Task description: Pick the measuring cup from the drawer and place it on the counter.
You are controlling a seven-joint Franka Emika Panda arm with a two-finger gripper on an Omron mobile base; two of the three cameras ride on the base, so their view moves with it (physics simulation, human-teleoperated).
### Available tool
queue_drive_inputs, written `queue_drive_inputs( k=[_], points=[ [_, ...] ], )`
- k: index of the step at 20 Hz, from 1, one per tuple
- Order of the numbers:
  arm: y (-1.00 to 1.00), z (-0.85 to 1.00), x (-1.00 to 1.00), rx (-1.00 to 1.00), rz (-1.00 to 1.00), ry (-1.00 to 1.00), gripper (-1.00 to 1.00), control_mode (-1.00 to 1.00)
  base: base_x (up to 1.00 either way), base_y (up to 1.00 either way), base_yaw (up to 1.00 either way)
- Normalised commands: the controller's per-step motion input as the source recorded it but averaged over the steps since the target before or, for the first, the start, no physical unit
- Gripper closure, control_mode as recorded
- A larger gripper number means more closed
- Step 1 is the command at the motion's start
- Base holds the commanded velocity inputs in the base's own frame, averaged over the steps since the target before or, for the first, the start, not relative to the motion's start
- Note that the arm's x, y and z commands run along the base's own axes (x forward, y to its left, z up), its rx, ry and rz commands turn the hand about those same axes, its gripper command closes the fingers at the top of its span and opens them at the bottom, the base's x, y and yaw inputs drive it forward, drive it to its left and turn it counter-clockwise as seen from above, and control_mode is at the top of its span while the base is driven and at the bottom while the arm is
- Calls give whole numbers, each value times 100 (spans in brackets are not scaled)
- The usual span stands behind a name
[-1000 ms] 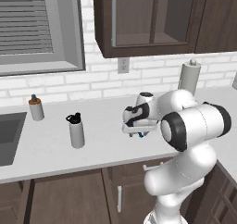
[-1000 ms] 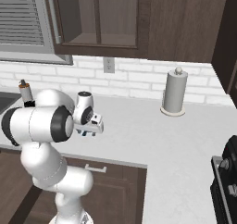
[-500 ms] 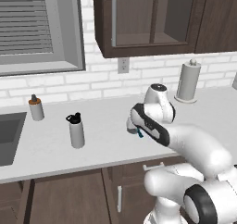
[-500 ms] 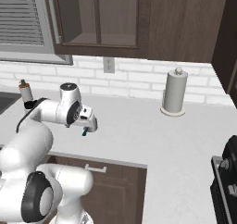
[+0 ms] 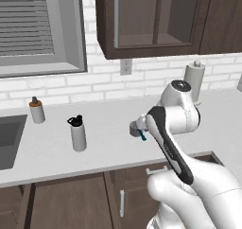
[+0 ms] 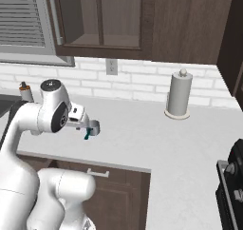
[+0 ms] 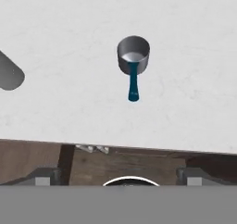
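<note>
The measuring cup [image 7: 133,56], small, grey and round, stands upright on the light counter [image 7: 60,42] with its teal handle pointing toward the counter's front edge. My gripper [image 7: 119,179] hangs above it, open, with nothing between the fingertips [image 7: 44,177] and well apart from the cup. The left base view has the cup [image 5: 136,127] peeking out from behind my forearm. In the right base view it [image 6: 93,127] sits just right of my hand. Below the counter edge lies the dark brown drawer [image 7: 139,160] with its silver handle [image 7: 91,148]; I cannot tell how far out it stands.
A grey water bottle [image 5: 78,134] with a black cap stands left of the cup, and a small brown-capped bottle [image 5: 36,110] stands by the sink [image 5: 9,138]. A paper towel roll [image 6: 178,93] is at the back right. A dark stove [image 6: 232,186] sits at the far right.
My hand has lifted up and away from the measuring cup, which stays on the counter. The jaws have spread a little wider.
</note>
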Motion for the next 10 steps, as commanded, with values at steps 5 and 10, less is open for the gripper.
queue_drive_inputs(
  k=[5, 10],
  points=[
    [0, 100, -16, 0, 0, -2, -100, -100, 0, 0, 0],
    [0, 100, -27, 0, 0, 0, -100, -100, 0, 0, 0]
  ],
)
